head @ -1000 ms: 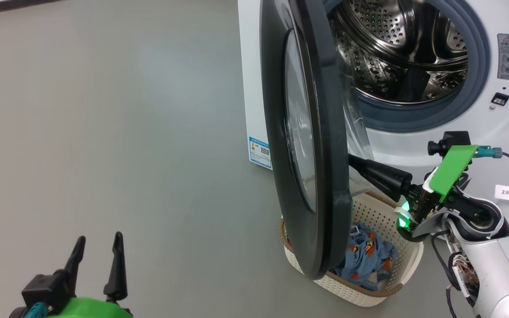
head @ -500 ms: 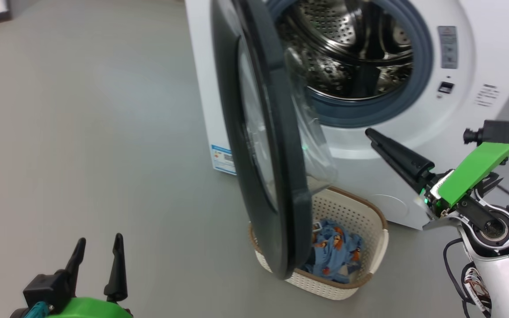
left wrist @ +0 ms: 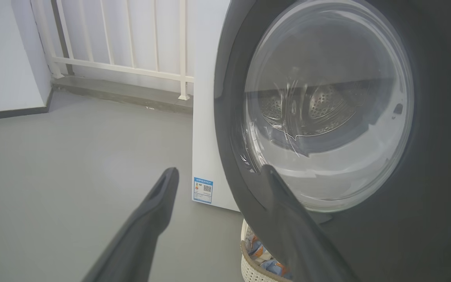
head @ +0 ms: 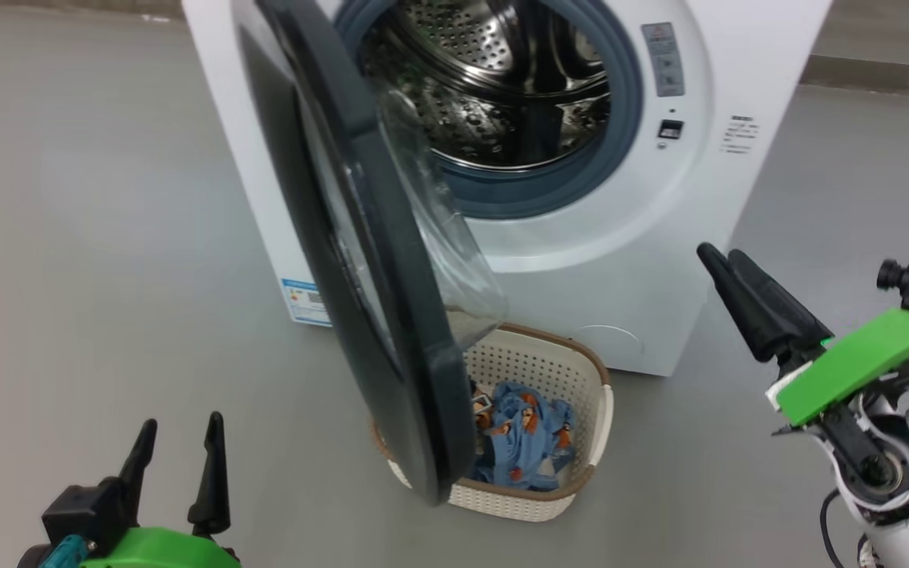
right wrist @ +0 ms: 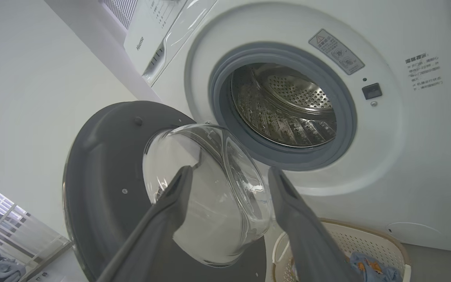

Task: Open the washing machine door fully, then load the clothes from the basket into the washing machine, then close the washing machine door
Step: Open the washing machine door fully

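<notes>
Since a second ago the right pincer has come away from the washing machine door. Its two dark fingers, then pressed together behind the black rim, now stand apart with nothing between them. The head camera has turned too, so the whole scene sits further left than before.

At the lower left of the head view, the left pincer hovers over grey floor. Its fingers are apart, pointing up, and hold nothing.

Beyond it the white washing machine stands on the floor, with a small blue label low on its left side panel. The door, hinged on the machine's left, stands partly open and is seen almost edge-on. Its clear glass bowl bulges toward the machine.

In the head view the door's lower edge covers the left part of the basket. The basket sits on the floor just in front of the machine, below the opening. The clothes lie inside it: light-blue fabric with orange-brown figures.

Right of the door, the round opening shows the grey gasket around the perforated steel drum.

At the far right, well apart from door and basket, the right pincer points up and leftward toward the machine, above and left of a green plate. In its wrist view the fingers frame the door's glass bowl and the basket's rim.
</notes>
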